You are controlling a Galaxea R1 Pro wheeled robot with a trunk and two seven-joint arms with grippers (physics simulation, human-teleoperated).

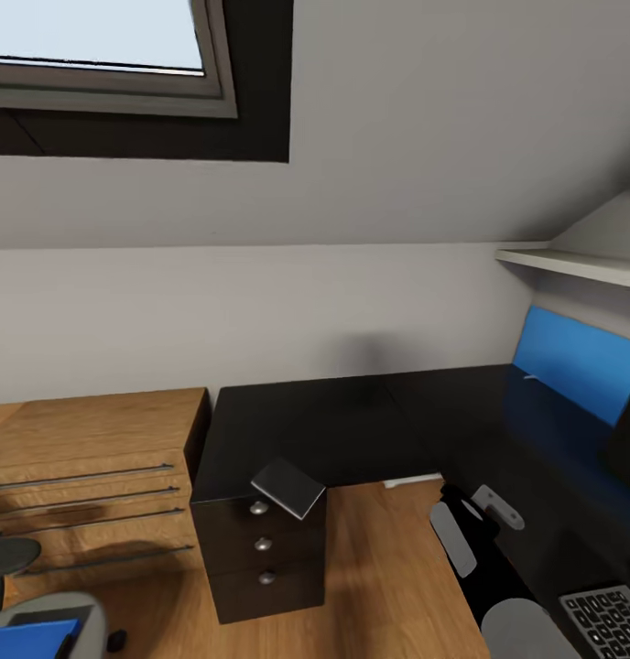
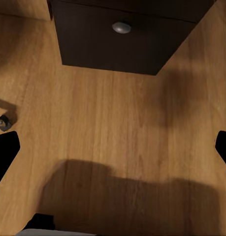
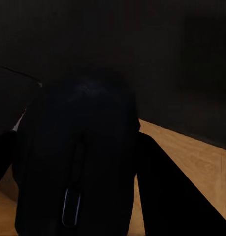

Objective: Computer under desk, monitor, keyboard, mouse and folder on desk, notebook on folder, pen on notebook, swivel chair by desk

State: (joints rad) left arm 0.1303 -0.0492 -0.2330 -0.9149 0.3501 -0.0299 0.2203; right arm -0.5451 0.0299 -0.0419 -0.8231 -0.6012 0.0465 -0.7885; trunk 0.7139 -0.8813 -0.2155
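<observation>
**Inspector:** Head view first. The worktop [image 1: 352, 421] runs black along the wall and turns down the right side. The notebook [image 1: 288, 487] lies tilted on its near corner, above the drawer unit [image 1: 260, 558], and overhangs the edge. The keyboard [image 1: 610, 619] sits on the worktop at the lower right. The chair [image 1: 54, 618] stands at the lower left, well apart from the worktop, and the folder [image 1: 27, 638] lies on its seat. A wood cabinet [image 1: 86, 476] stands just beside the drawer unit.

**Operator:** And my arms there?

**Inspector:** Your right arm [image 1: 466, 540] hangs over the floor beside the worktop's inner edge.

**Operator:** Left wrist view?

**Inspector:** Your left claw [image 2: 113, 150] is released, its fingers [image 2: 4, 152] spread wide over bare wood floor [image 2: 108, 118]. The drawer unit's lowest front, with its knob [image 2: 121, 27], faces it. A caster [image 2: 2, 121] shows at one edge.

**Operator:** Right wrist view?

**Inspector:** Your right claw [image 3: 76, 142] is clenched on the mouse [image 3: 83, 118], with dark fingers pressed to both its sides. Behind it is the dark worktop, with floor below.
</observation>
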